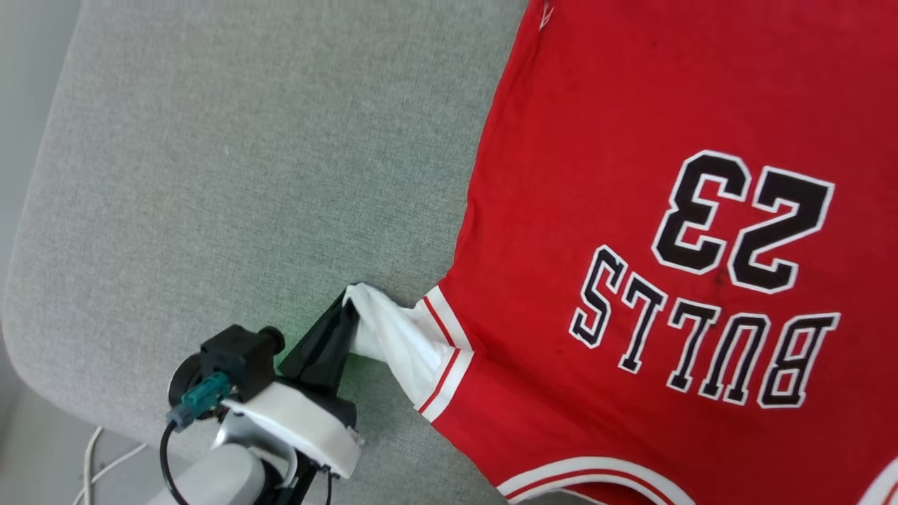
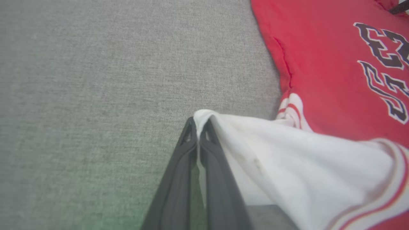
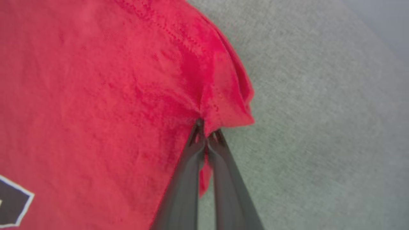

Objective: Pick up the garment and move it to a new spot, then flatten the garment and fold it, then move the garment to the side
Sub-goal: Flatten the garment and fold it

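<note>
PrimeBot X2W's left gripper (image 1: 349, 303) reaches in from the lower left of the head view. Its pale wrist housing sits low over a grey upholstered surface (image 1: 231, 161). The two long dark fingers angle up and to the right, pressed together on the bunched end of the white sleeve (image 1: 400, 340) of the garment (image 1: 603, 140). In the left wrist view, the sleeve cloth drapes from the fingertips back toward the red body in a soft cone.

The right gripper (image 3: 207, 129), seen in its own wrist view, pinches a puckered red edge of the jersey between its closed tips, a flap of cloth hanging between the fingers.

The garment lies spread, chest up, on the right side of the grey surface. Its black, white-outlined "23" and "BULLS" read upside down from the head camera. The knit is matte and lightly creased, and red-and-white striped trim bands the sleeve. The surface is coarse woven fabric with a rounded corner.
</note>
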